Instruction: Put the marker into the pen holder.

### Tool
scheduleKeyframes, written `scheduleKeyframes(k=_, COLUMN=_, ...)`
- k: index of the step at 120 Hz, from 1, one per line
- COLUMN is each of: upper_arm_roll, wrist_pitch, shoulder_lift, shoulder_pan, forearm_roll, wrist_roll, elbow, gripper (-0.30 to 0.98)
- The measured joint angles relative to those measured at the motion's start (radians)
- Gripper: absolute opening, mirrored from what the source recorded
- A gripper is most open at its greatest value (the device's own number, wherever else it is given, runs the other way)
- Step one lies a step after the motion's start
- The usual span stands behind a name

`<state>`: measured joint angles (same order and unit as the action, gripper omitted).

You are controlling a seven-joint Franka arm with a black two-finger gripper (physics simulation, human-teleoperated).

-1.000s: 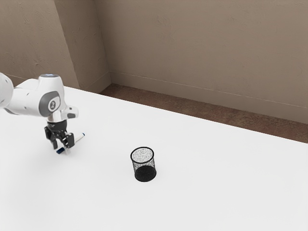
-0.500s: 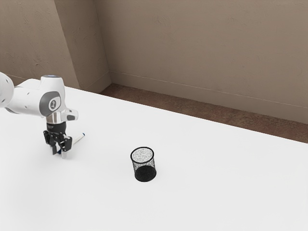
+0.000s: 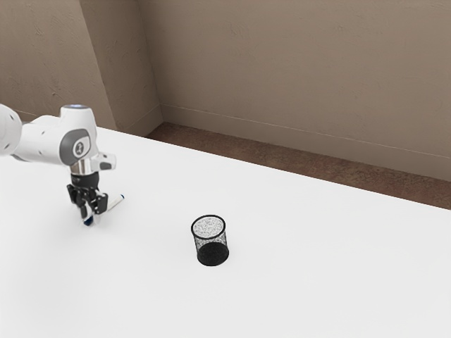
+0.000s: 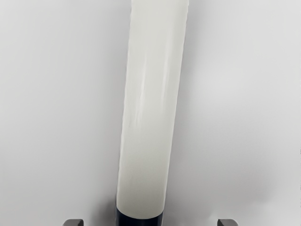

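The exterior view gives the spread of things around the gripper (image 3: 90, 216): the marker (image 3: 115, 204) lies on the white table (image 3: 282, 282) under it, dark blue end beneath the fingers, white barrel slanting out beyond them to a small blue tip, and the black mesh pen holder (image 3: 208, 238) stands upright, well apart from the gripper toward the exterior view's right. The wrist view gives what sits between the fingers: the two stand wide, one on each side of the marker, with a gap left on both sides, so nothing is gripped. There the white barrel is cut off at one edge and the dark blue end at the other, and just the tips of the fingers peek in. In the exterior view the fingers cover part of the marker, and whether they touch the table is hard to make out.
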<state>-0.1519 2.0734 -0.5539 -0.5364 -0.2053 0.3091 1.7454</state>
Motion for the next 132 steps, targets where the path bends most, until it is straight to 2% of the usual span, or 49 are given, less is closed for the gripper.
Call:
scheduleKeyframes(k=55, upper_arm_roll=-0.017, wrist_pitch=-0.071, shoulder_lift=-0.04, shoulder_pan=-0.005, forearm_roll=-0.009, wrist_roll=0.004, elbow=-0.056, gripper=0.34)
scheduleKeyframes(k=101, upper_arm_roll=-0.019, wrist_pitch=-0.096, shoulder_lift=-0.047, shoulder_pan=-0.004, forearm_roll=-0.01, wrist_roll=0.002, elbow=-0.065, gripper=0.02)
scheduleKeyframes(k=132, upper_arm_roll=-0.026, wrist_pitch=-0.124, shoulder_lift=-0.072, shoulder_pan=-0.003, forearm_roll=-0.019, wrist_roll=-0.004, elbow=-0.101, gripper=-0.05)
